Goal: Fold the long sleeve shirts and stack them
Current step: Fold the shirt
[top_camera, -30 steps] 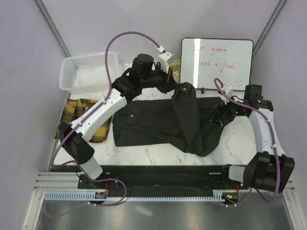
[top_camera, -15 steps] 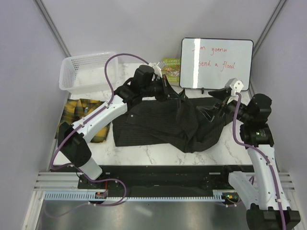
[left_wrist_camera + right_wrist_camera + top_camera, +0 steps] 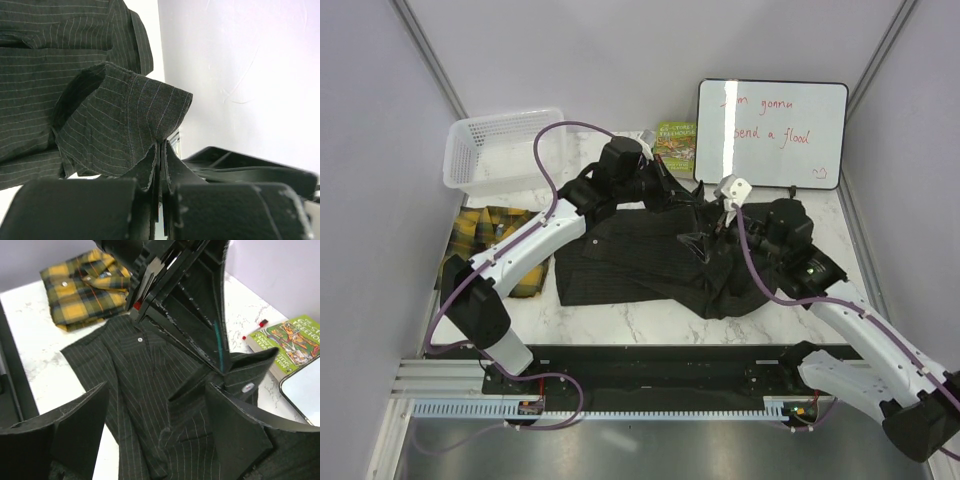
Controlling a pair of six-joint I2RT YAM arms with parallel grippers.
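The dark pinstriped shirt point(image 3: 620, 265) lies spread front-up across the middle of the bench point(image 3: 650, 320), its body mostly flat, so a sleeve can be brought over it. One sleeve rises from the cloth: its cuff point(image 3: 125, 112) is pinched between the closed fingers of the left tool point(image 3: 160, 155), which holds it up off the bench above the shirt's far right part, probably to carry the sleeve across the body for a fold. The right tool point(image 3: 157, 420) reaches in sideways at the same sleeve with its fingers set well apart and the cloth between them, seemingly lined up to take a second hold lower down. The plaid shirt point(image 3: 470, 228) sits at the left edge of the bench, well apart from the dark one, likely waiting its turn. Behind it stands a white basket point(image 3: 470, 150); a book point(image 3: 282, 340) and a whiteboard point(image 3: 770, 130) are at the back

From above, black fingers against black cloth blur together, so where the right tool meets the sleeve is unclear. The right arm hides the shirt's right side, and the left arm crosses part of the plaid shirt, so how neatly it lies cannot be told
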